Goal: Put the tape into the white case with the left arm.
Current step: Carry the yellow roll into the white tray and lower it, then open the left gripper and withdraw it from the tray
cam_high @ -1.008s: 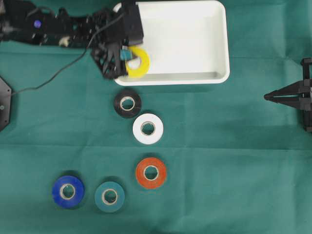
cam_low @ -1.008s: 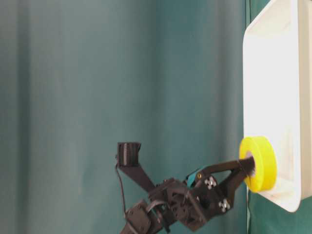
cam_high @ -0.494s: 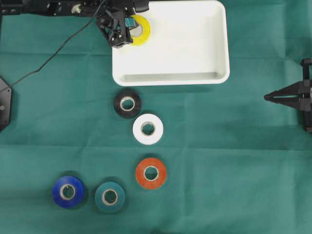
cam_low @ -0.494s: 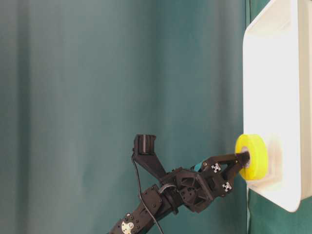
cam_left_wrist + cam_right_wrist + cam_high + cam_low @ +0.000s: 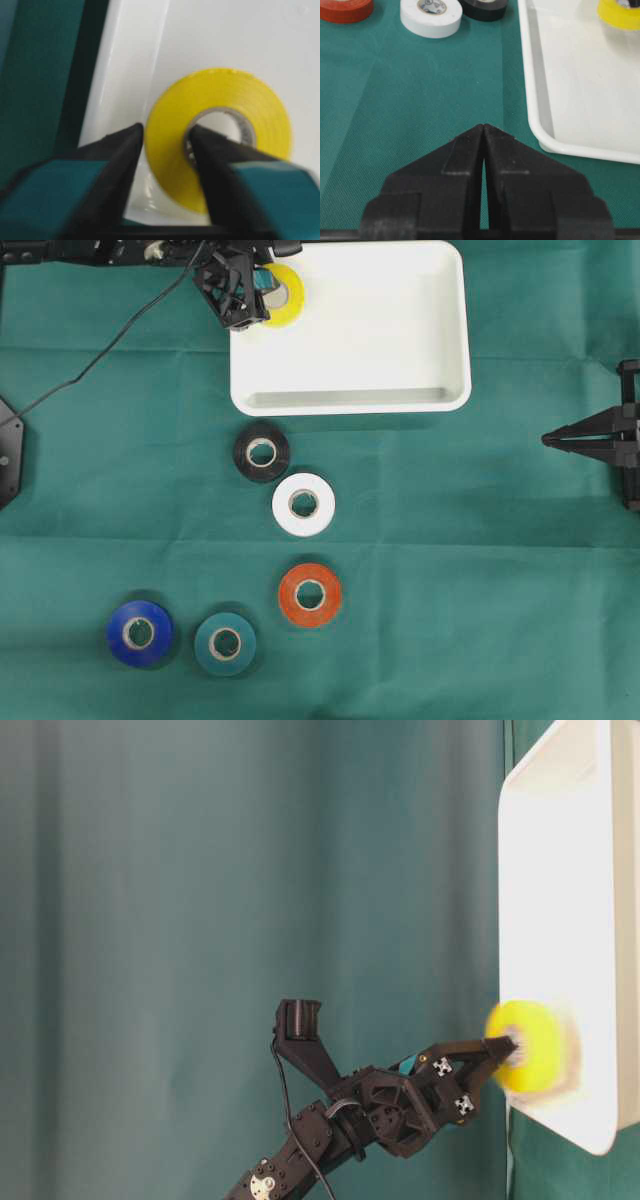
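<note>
I am seeing the yellow tape roll [image 5: 220, 145] dropping into the white case [image 5: 400, 400], near its far-left corner, with the left gripper [image 5: 165, 135] straddling the roll's wall: one of its fingers [image 5: 210, 150] is sitting in the core hole, the other outside, parted with a gap showing. The right gripper [image 5: 483, 129] is resting with fingers pressed together over the green cloth desk [image 5: 480, 570]. The case is looking smooth, shallow, round-cornered plastic; the roll is a glossy ring, blurred in the table-level view.
</note>
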